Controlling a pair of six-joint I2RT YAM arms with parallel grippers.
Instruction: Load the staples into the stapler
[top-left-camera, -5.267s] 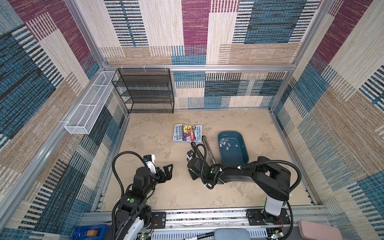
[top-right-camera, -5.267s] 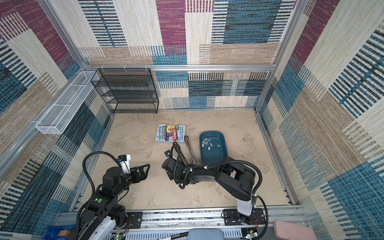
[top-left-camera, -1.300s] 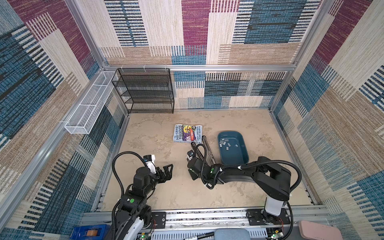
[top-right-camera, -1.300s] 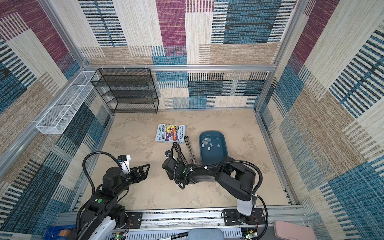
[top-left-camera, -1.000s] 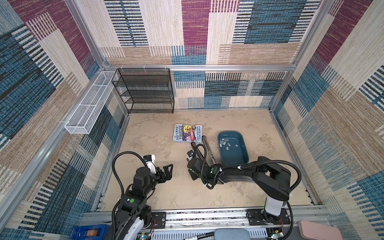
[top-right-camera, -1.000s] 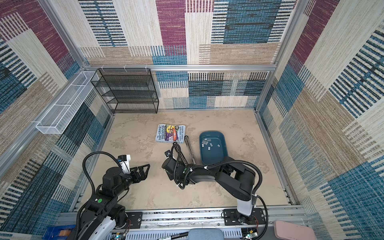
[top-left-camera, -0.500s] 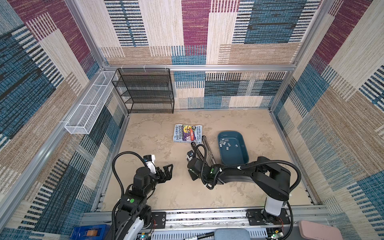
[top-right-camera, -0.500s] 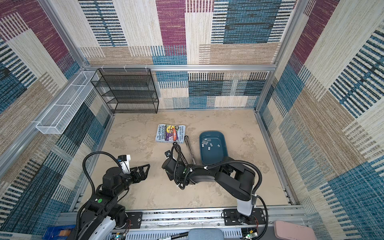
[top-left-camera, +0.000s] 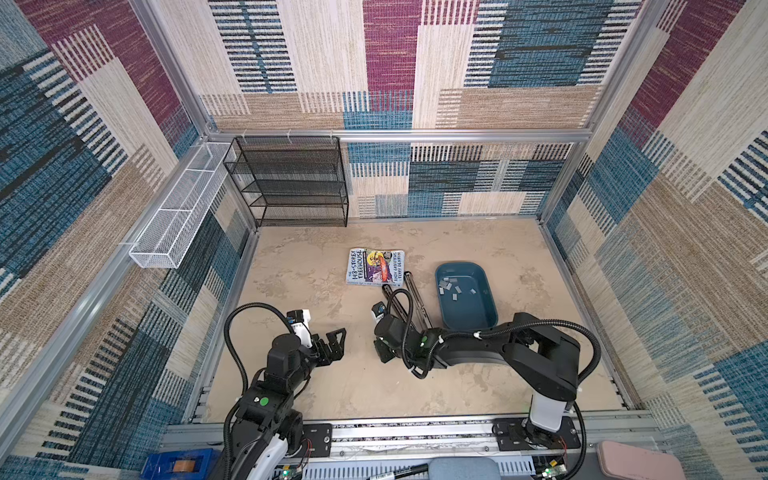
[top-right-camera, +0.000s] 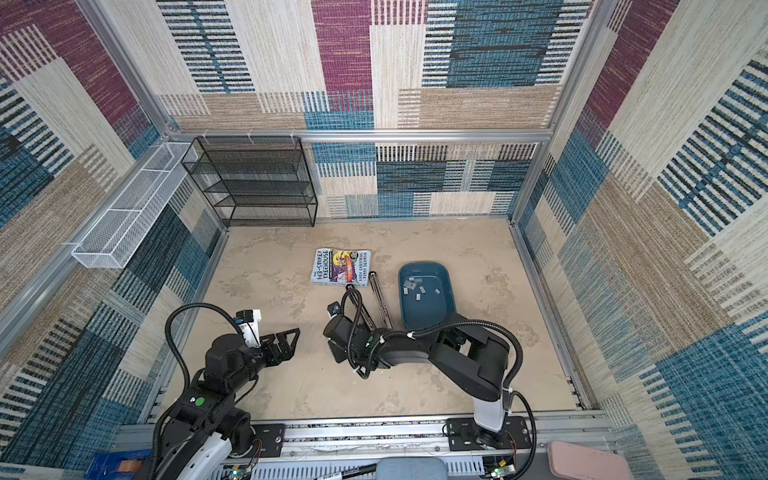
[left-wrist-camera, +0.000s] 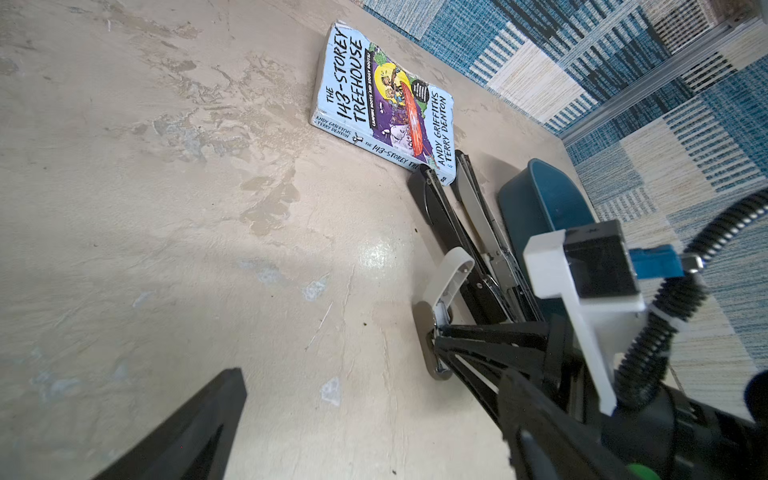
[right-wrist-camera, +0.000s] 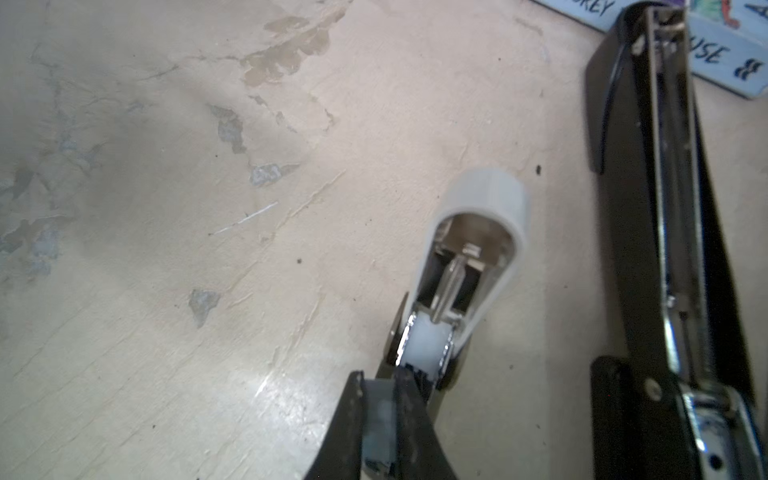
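The right gripper (right-wrist-camera: 382, 384) is narrow, its jaws closed on the hinge end of a small white-capped metal stapler (right-wrist-camera: 486, 199), whose cap stands raised above the beige counter (top-left-camera: 299, 270). The left gripper (top-left-camera: 332, 347) is wide open and holds nothing. The staples (top-left-camera: 453, 286), small flat silver-grey strips, lie loose in the teal plastic tub (top-left-camera: 469, 316). A long black stapler (top-left-camera: 417, 297), opened flat, lies just beside the tub, its far end at a light-blue paperback book (top-left-camera: 376, 266).
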